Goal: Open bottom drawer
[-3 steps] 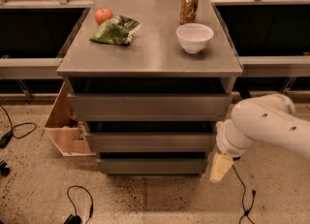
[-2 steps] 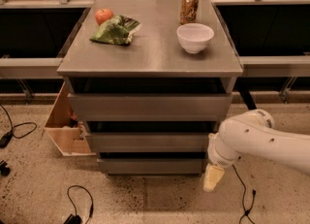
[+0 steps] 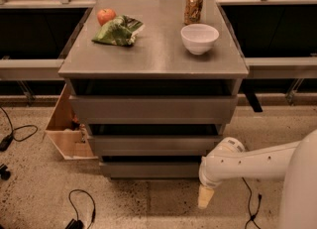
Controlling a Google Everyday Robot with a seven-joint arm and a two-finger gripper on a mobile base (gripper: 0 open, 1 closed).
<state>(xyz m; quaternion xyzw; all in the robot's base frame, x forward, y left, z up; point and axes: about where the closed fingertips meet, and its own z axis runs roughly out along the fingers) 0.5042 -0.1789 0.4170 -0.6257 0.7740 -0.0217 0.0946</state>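
The bottom drawer [image 3: 148, 169] is the lowest of three grey metal drawer fronts in the cabinet, plain and handleless, and it sits flush and closed. My white arm reaches in from the right. The gripper [image 3: 205, 197] hangs as a cream-coloured tip just below and in front of the drawer's right end, near the floor.
On the cabinet top [image 3: 153, 49] sit a red apple [image 3: 105, 16], a green chip bag [image 3: 118, 30], a soda can [image 3: 193, 7] and a white bowl [image 3: 199, 38]. A wooden box [image 3: 67, 124] stands left of the cabinet. Black cables [image 3: 79, 208] lie on the speckled floor.
My arm has swung down and to the left, bringing the gripper from beside the cabinet's right edge to in front of the bottom drawer's right end.
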